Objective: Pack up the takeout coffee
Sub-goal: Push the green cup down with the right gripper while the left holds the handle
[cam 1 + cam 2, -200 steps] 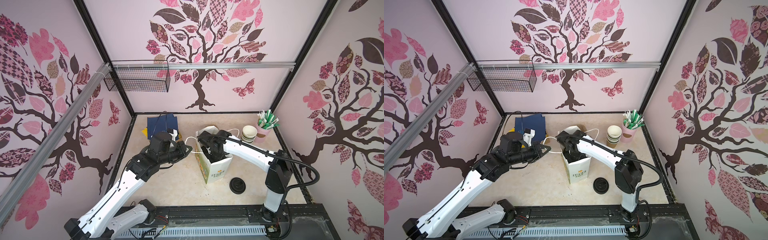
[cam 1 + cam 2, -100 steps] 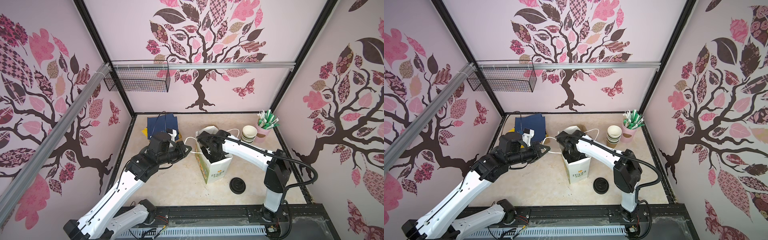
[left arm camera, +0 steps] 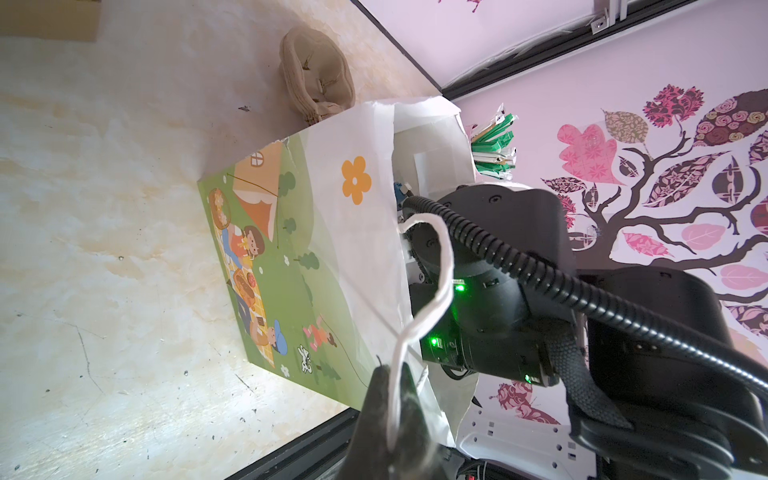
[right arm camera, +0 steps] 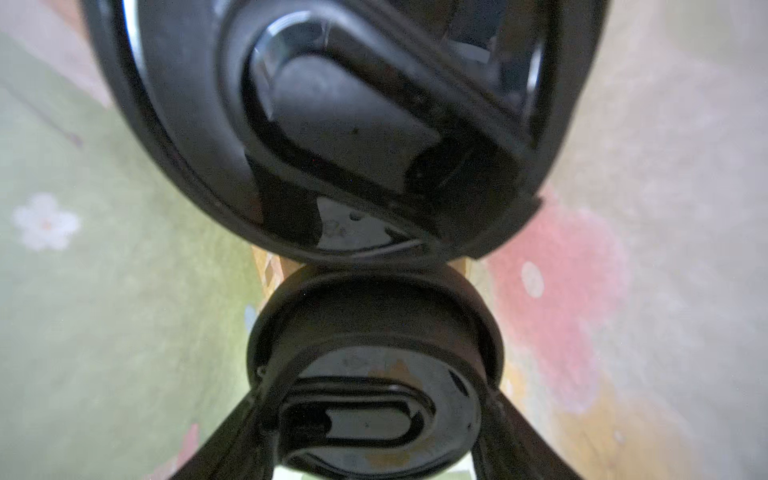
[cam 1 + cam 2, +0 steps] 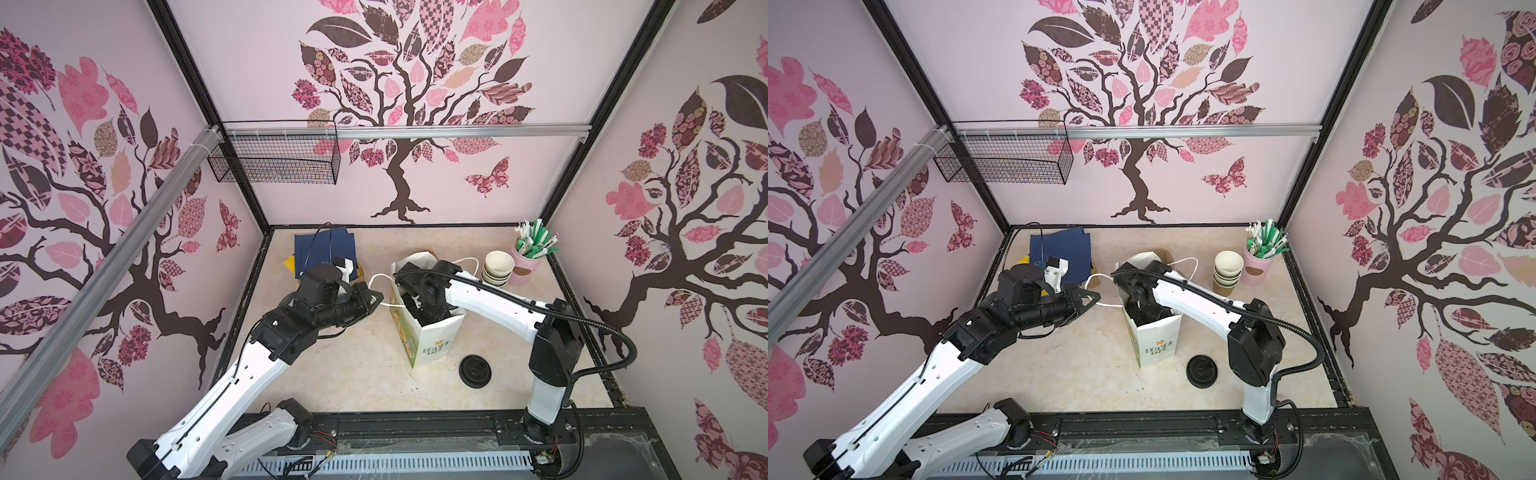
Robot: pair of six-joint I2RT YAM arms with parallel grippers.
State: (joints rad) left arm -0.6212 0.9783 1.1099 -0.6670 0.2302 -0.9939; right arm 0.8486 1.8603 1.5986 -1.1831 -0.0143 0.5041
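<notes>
Black-lidded cups [image 4: 374,332] inside paper bag [image 5: 436,338]

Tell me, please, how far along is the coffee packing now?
Done: one lidded cup already sits inside the bag. In hand: the right claw grips the second cup by its lid, deep in the bag, while the left claw pinches the white handle. Remaining: probably release that cup, pull out, let go of the handle.

Pale pink walls [image 5: 257,83] carry a printed tree [image 5: 401,174] with brown and pink leaves. The floor [image 5: 332,386] is beige, like marble. A black wire basket [image 5: 274,164] hangs from an aluminium rail [image 5: 457,132] on the back wall. Soft, even light.
</notes>
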